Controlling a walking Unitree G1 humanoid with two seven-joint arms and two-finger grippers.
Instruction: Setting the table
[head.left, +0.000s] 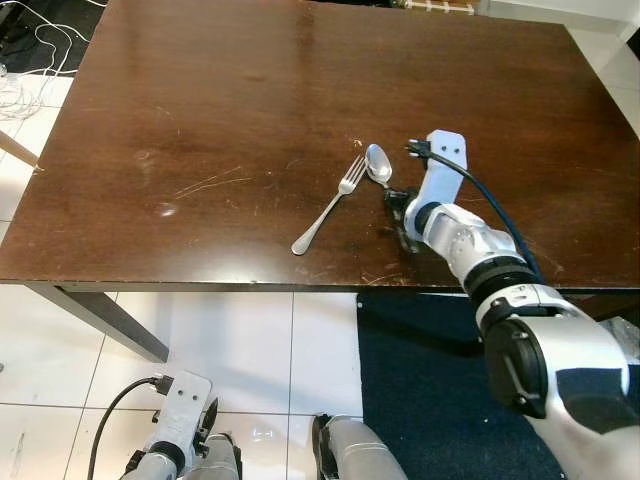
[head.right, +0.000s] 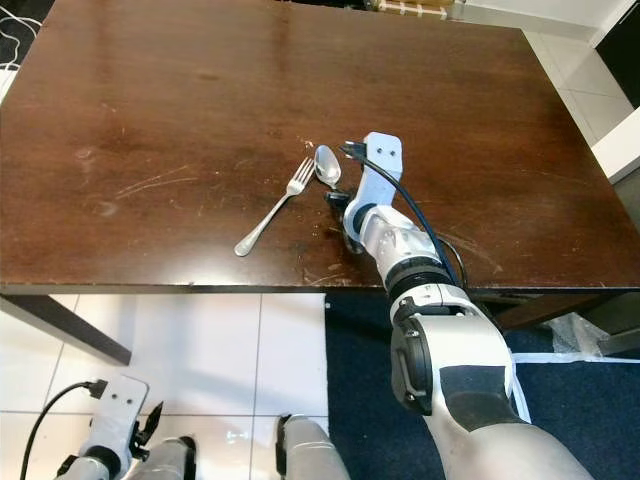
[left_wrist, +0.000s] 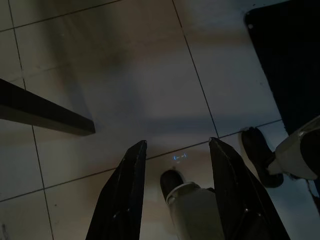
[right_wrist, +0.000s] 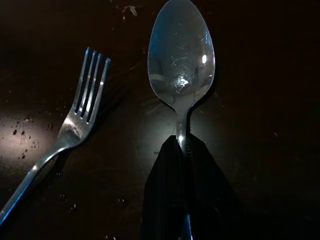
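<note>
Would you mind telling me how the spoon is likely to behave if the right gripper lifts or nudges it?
The spoon looks like polished metal, so probably stiff but slippery. The right gripper pinches its thin handle near the bowl, so it may pivot. Its rounded bowl could rock on the table, near the fork.

Home dining area, dark wooden table (head.left: 250, 90), white tiled floor (head.left: 240, 350), navy rug (head.left: 430, 400)

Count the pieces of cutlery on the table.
2. A fork lies near the table's front edge; a spoon sits just right of its tines, handle clamped in the right gripper.
</note>
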